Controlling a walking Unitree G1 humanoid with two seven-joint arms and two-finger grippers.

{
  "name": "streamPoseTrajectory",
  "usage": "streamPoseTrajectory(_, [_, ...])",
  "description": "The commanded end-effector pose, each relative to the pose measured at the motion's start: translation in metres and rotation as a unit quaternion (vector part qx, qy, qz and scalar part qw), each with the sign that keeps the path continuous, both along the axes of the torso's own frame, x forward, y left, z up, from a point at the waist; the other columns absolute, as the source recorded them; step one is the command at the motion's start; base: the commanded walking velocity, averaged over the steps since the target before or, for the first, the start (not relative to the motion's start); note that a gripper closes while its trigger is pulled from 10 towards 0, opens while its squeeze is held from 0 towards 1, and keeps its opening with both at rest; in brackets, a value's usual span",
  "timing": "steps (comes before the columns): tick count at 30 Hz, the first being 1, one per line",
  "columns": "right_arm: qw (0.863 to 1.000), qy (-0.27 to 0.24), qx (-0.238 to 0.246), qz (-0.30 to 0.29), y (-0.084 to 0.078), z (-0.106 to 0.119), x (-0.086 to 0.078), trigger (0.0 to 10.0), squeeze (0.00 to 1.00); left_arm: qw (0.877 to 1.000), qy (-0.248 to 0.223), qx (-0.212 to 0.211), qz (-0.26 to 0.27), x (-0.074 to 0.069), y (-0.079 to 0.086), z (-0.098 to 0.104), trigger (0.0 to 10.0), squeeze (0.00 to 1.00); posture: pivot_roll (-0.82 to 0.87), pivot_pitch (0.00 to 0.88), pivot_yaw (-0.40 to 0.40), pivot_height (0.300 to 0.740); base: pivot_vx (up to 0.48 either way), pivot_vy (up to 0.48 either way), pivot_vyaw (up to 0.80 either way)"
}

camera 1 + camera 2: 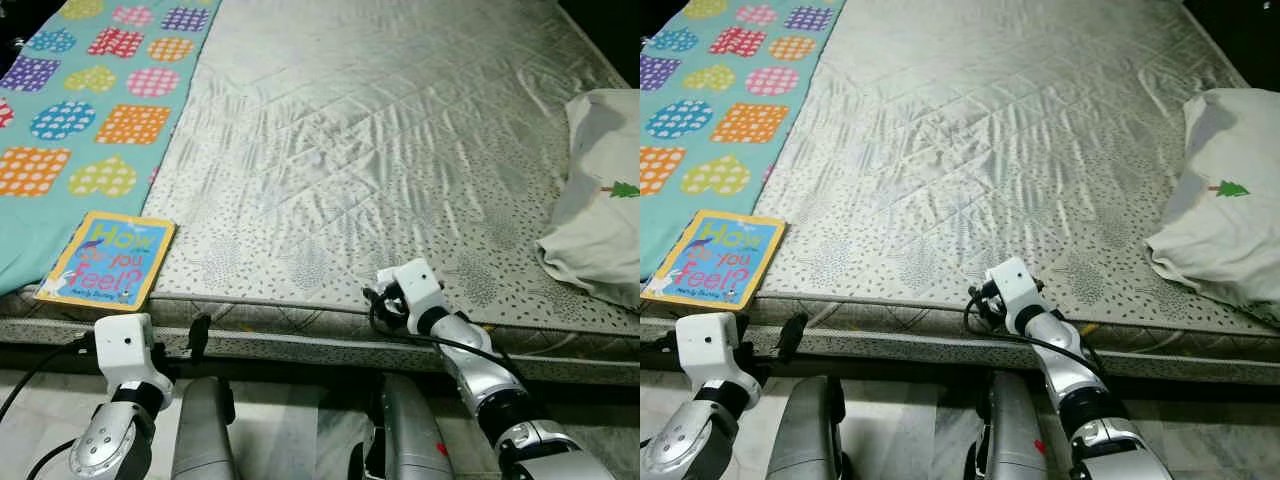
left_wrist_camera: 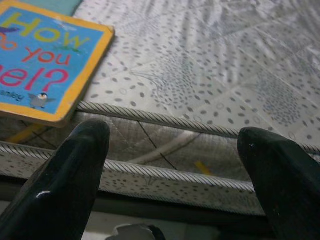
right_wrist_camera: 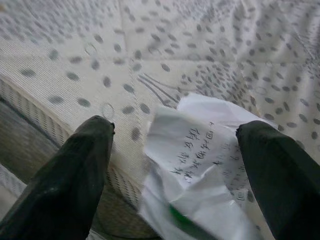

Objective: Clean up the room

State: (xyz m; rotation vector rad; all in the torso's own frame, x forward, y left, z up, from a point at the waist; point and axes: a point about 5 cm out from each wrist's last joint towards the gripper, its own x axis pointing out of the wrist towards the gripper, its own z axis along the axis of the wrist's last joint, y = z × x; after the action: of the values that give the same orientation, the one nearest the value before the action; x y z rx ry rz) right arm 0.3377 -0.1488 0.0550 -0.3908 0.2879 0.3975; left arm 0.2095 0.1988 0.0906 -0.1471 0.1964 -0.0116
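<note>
A crumpled white paper (image 3: pixel 200 165) with handwriting lies at the front edge of the grey dotted mattress (image 1: pixel 380 130). My right gripper (image 3: pixel 175 130) is open over it, one black finger (image 3: pixel 85 165) on each side, not closed on it. In the eye views the right wrist (image 1: pixel 415 290) covers the paper. A children's book (image 1: pixel 108 260) titled "How do you feel?" lies flat at the mattress's front left corner. My left gripper (image 2: pixel 172 137) is open and empty, low in front of the mattress side, just right of the book (image 2: pixel 40 60).
A teal blanket (image 1: pixel 90 110) with coloured hearts covers the bed's left strip. A white pillow (image 1: pixel 600 200) with a small green tree lies at the right edge. The mattress side (image 1: pixel 300 340) runs across in front of me, above a pale floor (image 1: pixel 300 420).
</note>
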Motion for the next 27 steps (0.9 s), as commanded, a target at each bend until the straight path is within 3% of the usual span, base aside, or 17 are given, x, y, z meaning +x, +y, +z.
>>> streamPoseTrajectory(1, [1.000, -0.002, -0.028, -0.008, -0.005, 0.000, 0.002, 10.0, 0.00, 1.000, 0.005, -0.001, -0.015, -0.002, -0.004, 0.001, 10.0, 0.00, 0.16, 0.233, -0.067, 0.565, 0.000, 0.000, 0.00])
streamPoseTrajectory(11, [0.993, 0.010, -0.109, -0.051, -0.014, 0.002, 0.011, 10.0, 0.00, 1.000, 0.004, 0.001, -0.031, 0.002, -0.009, 0.004, 10.0, 0.00, 0.16, 0.232, -0.070, 0.565, 0.000, 0.000, 0.00])
streamPoseTrajectory(12, [0.992, 0.017, -0.115, -0.050, -0.016, 0.000, 0.010, 9.3, 0.00, 1.000, 0.004, 0.001, -0.030, 0.002, -0.008, 0.005, 10.0, 0.00, 0.16, 0.230, -0.073, 0.565, 0.000, 0.000, 0.00])
streamPoseTrajectory(14, [0.992, 0.017, -0.115, -0.050, -0.016, 0.000, 0.010, 9.3, 0.00, 1.000, 0.004, 0.001, -0.030, 0.002, -0.008, 0.005, 10.0, 0.00, 0.16, 0.230, -0.073, 0.565, 0.000, 0.000, 0.00])
streamPoseTrajectory(15, [0.990, 0.034, -0.127, -0.048, -0.020, -0.007, 0.005, 0.0, 0.00, 0.999, 0.005, -0.004, -0.033, 0.002, -0.009, 0.005, 10.0, 0.00, 0.15, 0.229, -0.077, 0.565, 0.000, 0.000, 0.00])
streamPoseTrajectory(27, [0.982, 0.071, -0.159, -0.067, -0.036, -0.019, -0.004, 0.0, 0.00, 0.994, -0.002, -0.025, -0.103, 0.007, -0.029, 0.006, 10.0, 0.00, 0.13, 0.213, -0.074, 0.565, 0.000, 0.000, 0.00])
